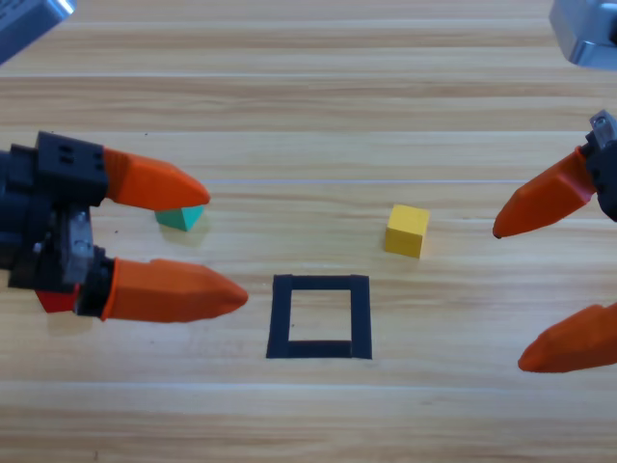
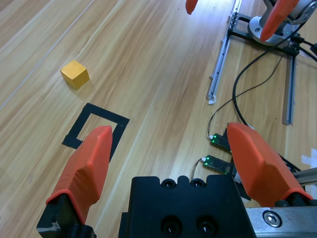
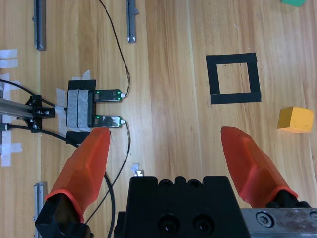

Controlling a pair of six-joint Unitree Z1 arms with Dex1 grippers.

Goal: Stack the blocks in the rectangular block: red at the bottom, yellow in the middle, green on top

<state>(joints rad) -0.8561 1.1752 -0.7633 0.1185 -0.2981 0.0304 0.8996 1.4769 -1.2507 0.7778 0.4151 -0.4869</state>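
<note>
Left claw (image 1: 227,239) wide open, empty, above green cube (image 1: 180,217); red cube (image 1: 56,301) mostly hidden under it. Right claw (image 1: 508,296) wide open, empty. Yellow cube (image 1: 406,231) just beyond empty tape square (image 1: 319,316).

Three cubes show on the table (image 1: 318,424): one yellow (image 1: 406,230), one green (image 1: 180,217) and, mostly hidden under the left gripper (image 1: 227,241), what seems to be one red (image 1: 56,301). One black tape square (image 1: 319,316) lies there. Two grippers are in view, the left and the right (image 1: 509,296), each with two orange jaws.
</note>
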